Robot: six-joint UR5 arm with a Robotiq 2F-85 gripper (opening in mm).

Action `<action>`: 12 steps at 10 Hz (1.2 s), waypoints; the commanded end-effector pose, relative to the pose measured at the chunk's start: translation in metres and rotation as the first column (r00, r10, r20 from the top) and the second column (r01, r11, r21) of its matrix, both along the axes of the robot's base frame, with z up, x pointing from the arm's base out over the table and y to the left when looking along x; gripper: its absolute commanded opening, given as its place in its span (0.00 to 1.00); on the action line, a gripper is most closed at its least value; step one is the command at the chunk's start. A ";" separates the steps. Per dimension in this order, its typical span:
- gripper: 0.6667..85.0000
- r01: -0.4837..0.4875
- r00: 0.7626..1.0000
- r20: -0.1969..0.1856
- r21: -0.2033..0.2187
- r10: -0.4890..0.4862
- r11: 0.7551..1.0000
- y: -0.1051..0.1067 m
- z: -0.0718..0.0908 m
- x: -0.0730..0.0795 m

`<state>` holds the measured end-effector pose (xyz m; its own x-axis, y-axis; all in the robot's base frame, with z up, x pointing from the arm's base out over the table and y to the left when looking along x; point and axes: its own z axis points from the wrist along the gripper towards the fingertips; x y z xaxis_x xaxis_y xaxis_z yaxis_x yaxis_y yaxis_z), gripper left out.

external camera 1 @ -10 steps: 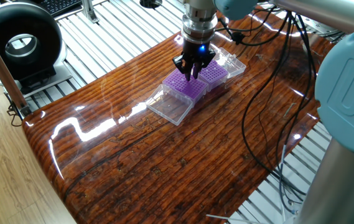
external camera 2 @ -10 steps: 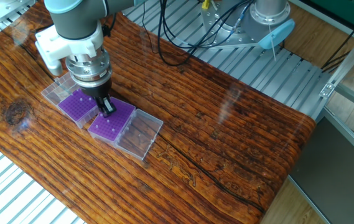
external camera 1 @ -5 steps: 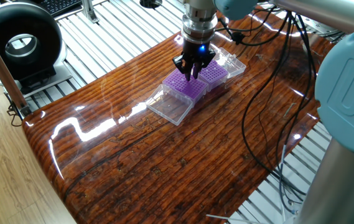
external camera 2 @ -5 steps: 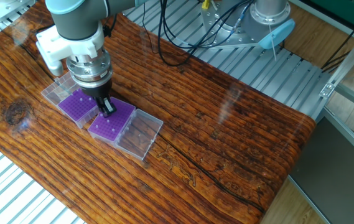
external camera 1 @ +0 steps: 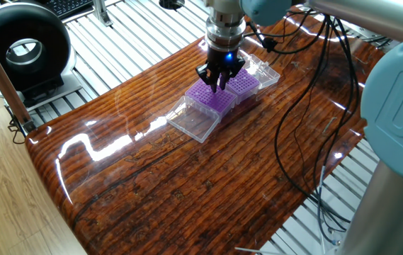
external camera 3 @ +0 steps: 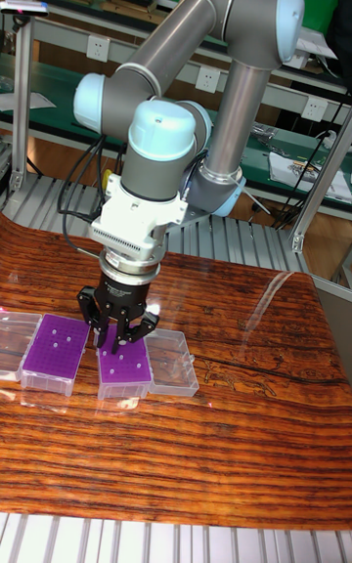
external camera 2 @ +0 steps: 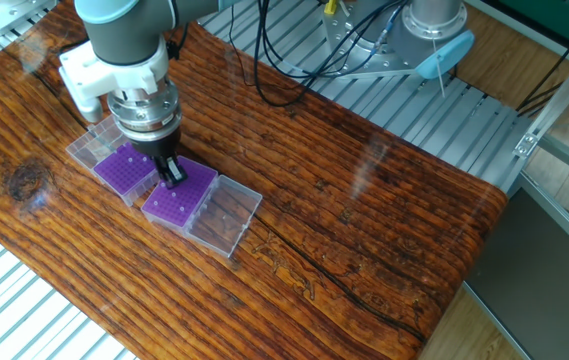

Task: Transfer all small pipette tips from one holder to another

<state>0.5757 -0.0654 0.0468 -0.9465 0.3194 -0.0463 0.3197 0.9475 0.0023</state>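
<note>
Wooden table [external camera 2: 364, 200], tiny pale tips [external camera 3: 117, 365].

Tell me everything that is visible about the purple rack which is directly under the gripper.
The purple rack is a square grid of small holes seated in a clear plastic box, whose open lid lies flat beside it on the wooden table. A few pale dots, seemingly small pipette tips, sit in it. The gripper points down at its edge nearest a second purple rack; contact cannot be judged.
</note>
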 end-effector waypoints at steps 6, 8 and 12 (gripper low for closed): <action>0.32 -0.008 1.000 0.007 0.025 0.008 1.000 0.003 0.007 0.001; 0.34 -0.022 0.999 0.032 0.035 0.021 0.999 0.005 0.005 0.009; 0.38 -0.044 0.998 0.040 0.040 0.042 0.998 0.002 0.005 0.015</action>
<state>0.5859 -0.0640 0.0512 -0.9562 0.2849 -0.0670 0.2831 0.9584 0.0360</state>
